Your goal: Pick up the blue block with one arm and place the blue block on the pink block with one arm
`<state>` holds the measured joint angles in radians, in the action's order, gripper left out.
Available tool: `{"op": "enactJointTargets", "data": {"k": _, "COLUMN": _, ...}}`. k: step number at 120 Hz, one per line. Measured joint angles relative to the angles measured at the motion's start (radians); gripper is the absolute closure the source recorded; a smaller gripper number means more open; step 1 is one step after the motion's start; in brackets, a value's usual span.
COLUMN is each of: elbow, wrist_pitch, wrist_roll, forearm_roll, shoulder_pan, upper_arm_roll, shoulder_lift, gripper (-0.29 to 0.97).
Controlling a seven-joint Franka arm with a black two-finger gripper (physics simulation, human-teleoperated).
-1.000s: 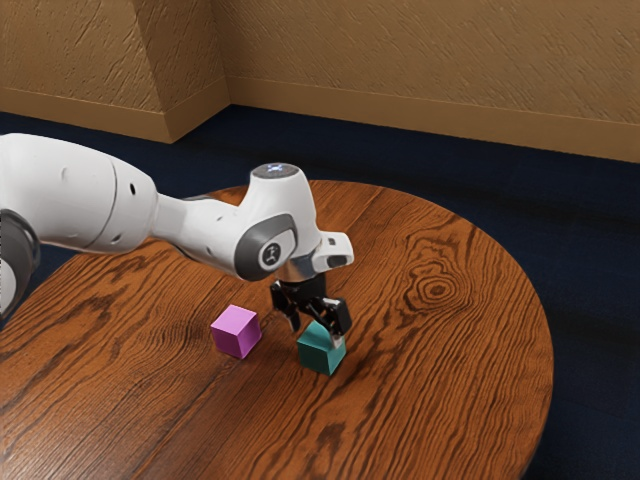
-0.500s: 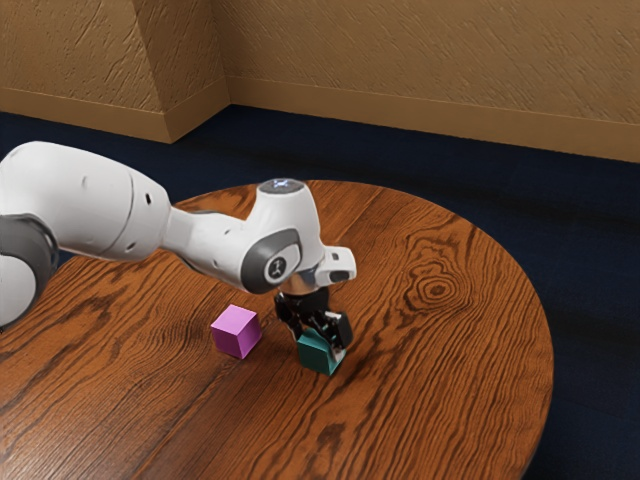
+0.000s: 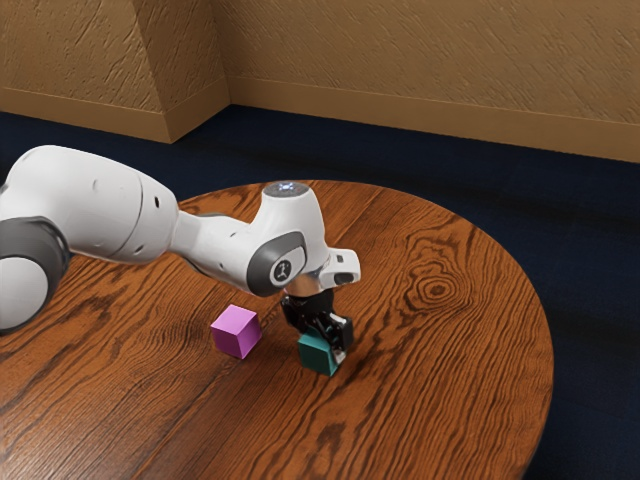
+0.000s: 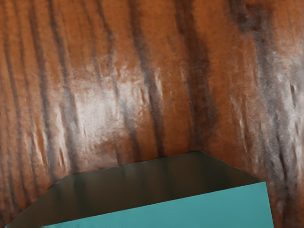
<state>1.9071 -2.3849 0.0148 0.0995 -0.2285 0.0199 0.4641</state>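
Your pincer [image 3: 322, 338] sat directly over the blue block [image 3: 317, 357] — clenched or released, you couldn't tell — and the pink block [image 3: 236, 331] lay near that block, on the exterior view's left.

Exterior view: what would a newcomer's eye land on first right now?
The big white arm, reaching in from the exterior view's left over the round wooden table. Its gripper is down at the blue block near the table's middle. The pink block lies apart from it, toward the exterior view's left.
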Motion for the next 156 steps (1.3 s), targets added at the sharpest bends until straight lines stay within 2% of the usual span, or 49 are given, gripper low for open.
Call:
{"op": "enactJointTargets", "data": {"k": 18, "elbow": 0.010, "wrist_pitch": -0.001, "wrist_roll": -0.008, "forearm_roll": -0.008, "shoulder_pan": 0.000, "upper_arm_roll": -0.001, "shoulder_lift": -0.027, "gripper": 0.28}}
{"op": "enactJointTargets", "data": {"k": 36, "elbow": 0.104, "wrist_pitch": -0.002, "wrist_roll": -0.025, "forearm_roll": -0.034, "shoulder_pan": 0.007, "upper_arm_roll": -0.006, "shoulder_lift": -0.159, "gripper": 0.33}}
{"op": "enactJointTargets", "data": {"k": 46, "elbow": 0.204, "wrist_pitch": 0.000, "wrist_roll": -0.041, "forearm_roll": -0.071, "shoulder_pan": 0.068, "upper_arm_roll": -0.009, "shoulder_lift": -0.279, "gripper": 0.34}}
{"op": "enactJointTargets", "data": {"k": 58, "elbow": 0.255, "wrist_pitch": 0.005, "wrist_roll": -0.057, "forearm_roll": -0.111, "shoulder_pan": 0.150, "upper_arm_roll": -0.009, "shoulder_lift": -0.340, "gripper": 0.35}}
{"op": "enactJointTargets", "data": {"k": 92, "elbow": 0.267, "wrist_pitch": 0.020, "wrist_roll": -0.083, "forearm_roll": -0.172, "shoulder_pan": 0.252, "upper_arm_roll": -0.013, "shoulder_lift": -0.349, "gripper": 0.38}}
{"op": "enactJointTargets", "data": {"k": 124, "elbow": 0.260, "wrist_pitch": 0.027, "wrist_roll": -0.093, "forearm_roll": -0.188, "shoulder_pan": 0.276, "upper_arm_roll": -0.004, "shoulder_lift": -0.343, "gripper": 0.39}}
{"op": "enactJointTargets", "data": {"k": 156, "elbow": 0.206, "wrist_pitch": 0.028, "wrist_roll": -0.074, "forearm_roll": -0.187, "shoulder_pan": 0.291, "upper_arm_roll": 0.012, "shoulder_lift": -0.284, "gripper": 0.44}}
